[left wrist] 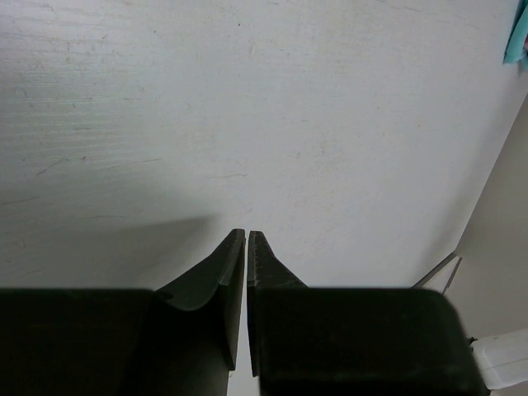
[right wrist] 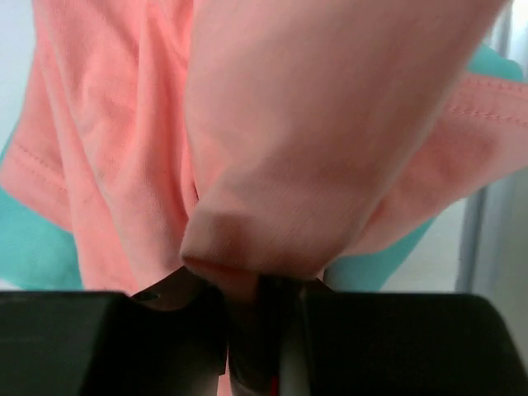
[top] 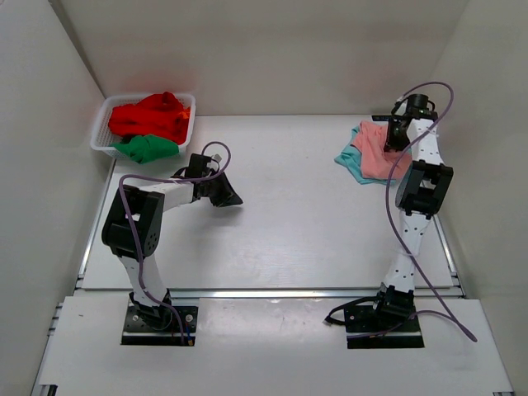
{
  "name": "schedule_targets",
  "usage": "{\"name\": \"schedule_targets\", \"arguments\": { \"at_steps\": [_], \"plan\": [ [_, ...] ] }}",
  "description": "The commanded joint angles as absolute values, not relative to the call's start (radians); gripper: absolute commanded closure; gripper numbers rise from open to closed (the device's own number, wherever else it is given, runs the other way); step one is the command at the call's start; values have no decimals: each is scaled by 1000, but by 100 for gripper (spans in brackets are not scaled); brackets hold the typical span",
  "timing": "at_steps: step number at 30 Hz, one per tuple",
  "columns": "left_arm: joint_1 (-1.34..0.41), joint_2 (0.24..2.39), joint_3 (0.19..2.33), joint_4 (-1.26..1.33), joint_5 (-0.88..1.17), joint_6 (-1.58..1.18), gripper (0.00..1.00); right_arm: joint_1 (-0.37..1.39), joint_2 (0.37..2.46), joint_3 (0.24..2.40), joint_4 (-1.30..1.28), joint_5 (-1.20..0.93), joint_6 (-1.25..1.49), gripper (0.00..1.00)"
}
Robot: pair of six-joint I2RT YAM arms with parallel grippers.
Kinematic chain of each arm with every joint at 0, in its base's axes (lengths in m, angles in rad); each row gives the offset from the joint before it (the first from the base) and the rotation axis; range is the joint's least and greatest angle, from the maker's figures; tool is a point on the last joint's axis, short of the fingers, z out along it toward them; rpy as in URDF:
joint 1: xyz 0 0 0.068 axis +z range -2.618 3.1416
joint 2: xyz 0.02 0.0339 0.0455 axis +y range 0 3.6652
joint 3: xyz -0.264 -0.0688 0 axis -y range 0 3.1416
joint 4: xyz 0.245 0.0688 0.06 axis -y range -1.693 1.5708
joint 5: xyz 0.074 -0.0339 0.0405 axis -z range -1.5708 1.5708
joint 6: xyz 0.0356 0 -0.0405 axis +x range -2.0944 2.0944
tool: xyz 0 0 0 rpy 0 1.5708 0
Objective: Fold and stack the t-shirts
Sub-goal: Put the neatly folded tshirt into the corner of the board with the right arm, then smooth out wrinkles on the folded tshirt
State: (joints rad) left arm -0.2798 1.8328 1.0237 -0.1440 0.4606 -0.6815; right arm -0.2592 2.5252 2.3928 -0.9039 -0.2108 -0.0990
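The right fingers are clenching a bunched fold of the salmon-pink shirt, holding it over the light teal shirt at the worktop's far right, likely to separate the two. The left fingers are pressing together on nothing above bare worktop, apparently idling. The red shirt and green shirt are sitting in the basket.

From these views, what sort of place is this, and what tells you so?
Probably a robot lab cell: white walls box in a table, left arm and right arm bolted at its near edge, t-shirts in a mesh basket.
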Motion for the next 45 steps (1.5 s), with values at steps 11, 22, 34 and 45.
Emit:
{"name": "schedule_targets", "arguments": {
  "at_steps": [11, 22, 34, 45],
  "plan": [
    [-287, 1818, 1003, -94, 492, -693, 82, -210, 2410, 2385, -655, 314, -54, 68],
    [-294, 1770, 976, -71, 500, -716, 82, -161, 2290, 2269, -551, 537, -144, 35],
    [-292, 1744, 953, -60, 517, -729, 82, -121, 2489, 2411, -831, 8, 36, 40],
    [-276, 1717, 930, -60, 525, -712, 82, -127, 2618, 2490, -882, -142, 126, 44]
  ]
}}
